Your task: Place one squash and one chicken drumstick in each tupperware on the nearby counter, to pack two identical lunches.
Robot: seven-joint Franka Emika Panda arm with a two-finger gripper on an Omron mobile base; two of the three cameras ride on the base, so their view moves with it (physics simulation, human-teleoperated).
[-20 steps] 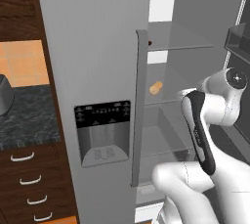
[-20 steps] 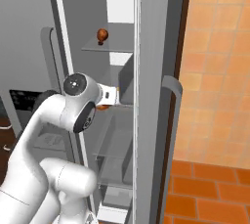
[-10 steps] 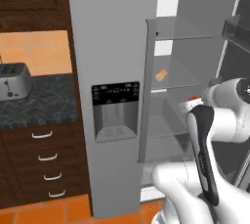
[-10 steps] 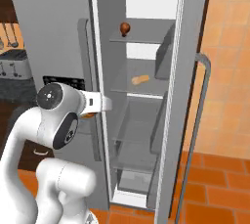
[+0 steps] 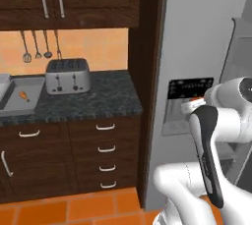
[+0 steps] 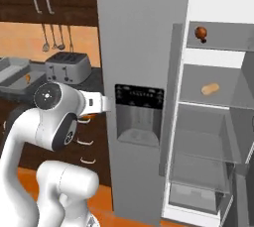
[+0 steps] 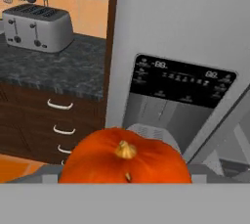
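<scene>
At the bottom centre of the hand view sits the squash (image 7: 125,157), a round, deep-orange thing like a small pumpkin, with faint ribs and a short tan stem on top; it lies right at the gripper, whose jaws stand wide around it, though the fingertips themselves are hidden behind it, so the hold is judged from the squash sitting between them. In the left base view only a sliver of orange (image 5: 196,100) peeks out at the right, just above the dark-padded forearm, in front of the grey fridge door (image 5: 197,42) and its dark dispenser panel (image 5: 189,89). The counter (image 5: 93,96) runs across the left of that view, black-grey and marbled, above dark wood drawers (image 5: 106,150) with curved silver handles. At its far left edge lies a tupperware (image 5: 22,96), a shallow light-grey tray with sloped walls, holding a small orange-brown chicken drumstick (image 5: 22,96); a second tray (image 5: 3,85) is cut off by the frame edge beside it. A silver toaster (image 5: 67,75) stands just right of the trays. In the right base view the fridge stands open at the right, with a tan item (image 6: 210,89) on a middle shelf and a round brown one (image 6: 200,32) on the shelf above.
</scene>
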